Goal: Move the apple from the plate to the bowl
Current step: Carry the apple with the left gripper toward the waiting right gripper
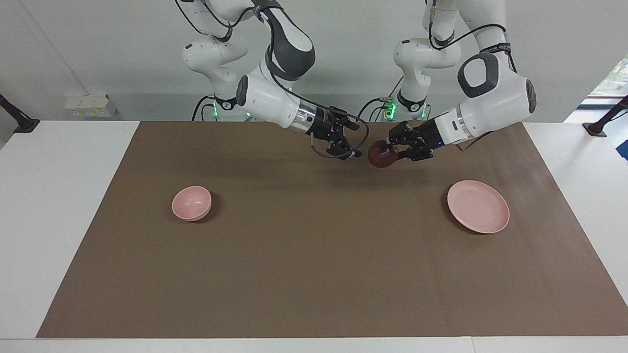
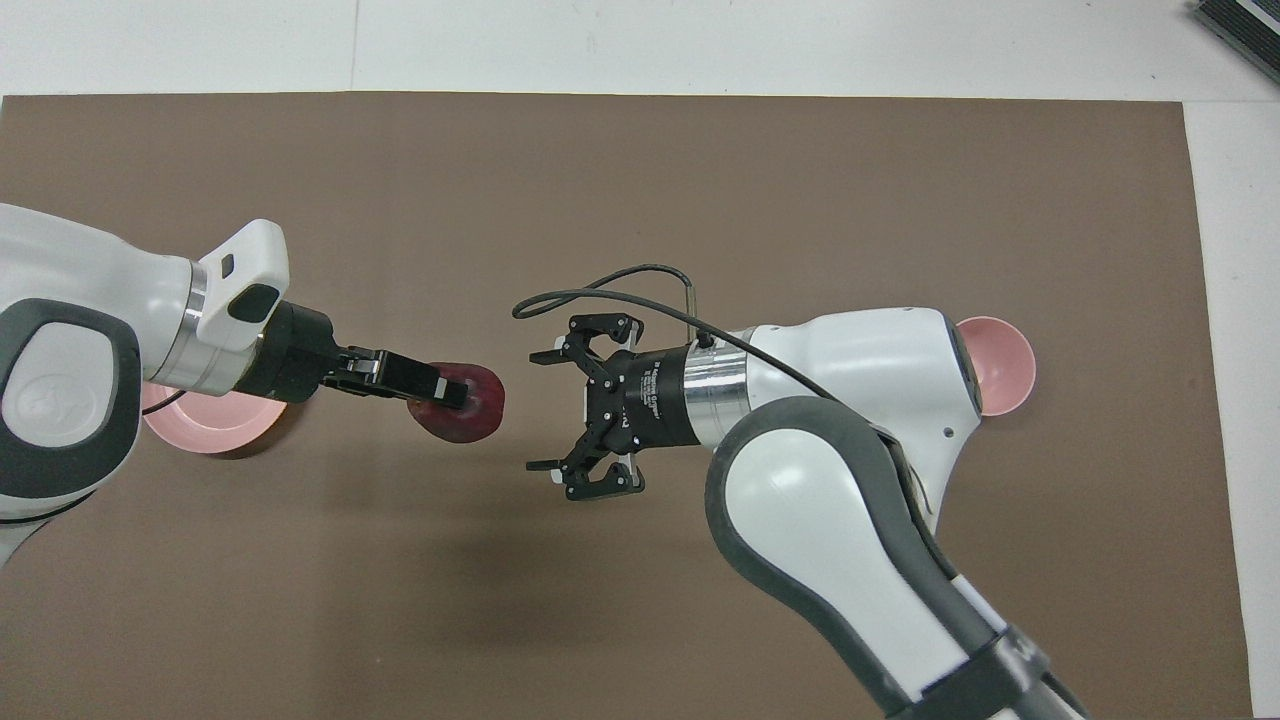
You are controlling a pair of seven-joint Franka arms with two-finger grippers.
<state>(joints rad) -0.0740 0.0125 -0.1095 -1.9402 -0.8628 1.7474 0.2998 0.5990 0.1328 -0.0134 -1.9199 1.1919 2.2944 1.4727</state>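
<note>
1. Two arms meet over the middle of the desk [image 1: 314, 274]; we read this as a handover, since plate [image 1: 478, 206] and bowl [image 1: 191, 203] lie well apart at opposite ends.
2. The left claw [image 1: 392, 149] pinches the apple [image 1: 381, 156] in the air, clear of the empty plate.
3. The right claw [image 1: 349, 142], fingers spread, faces the apple just beside it, apparently ready to receive it for the bowl.
</note>
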